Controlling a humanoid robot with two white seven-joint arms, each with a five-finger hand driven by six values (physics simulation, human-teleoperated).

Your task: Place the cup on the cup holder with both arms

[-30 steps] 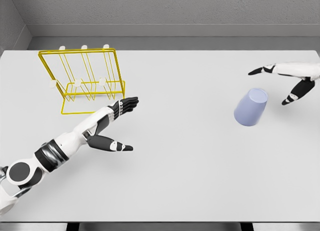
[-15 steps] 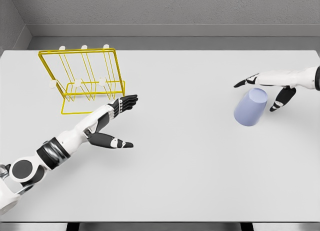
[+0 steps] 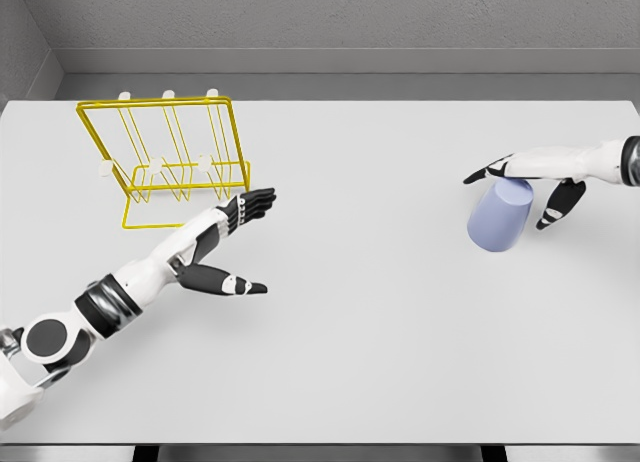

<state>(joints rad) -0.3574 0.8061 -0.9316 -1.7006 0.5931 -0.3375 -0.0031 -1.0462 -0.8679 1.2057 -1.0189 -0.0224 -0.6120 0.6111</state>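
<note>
A single head camera is looking steeply down and forward across the whole worktop (image 3: 360, 362), from some height.

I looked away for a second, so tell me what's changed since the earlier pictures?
The right hand moved left, in over the cup, fingers spread around its top; no firm grasp shows yet. The cup, the yellow holder and the open left hand stayed about where they were.

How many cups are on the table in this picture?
1. The cup stands on the table's right side, under the right hand, far from the yellow cup holder.
</note>
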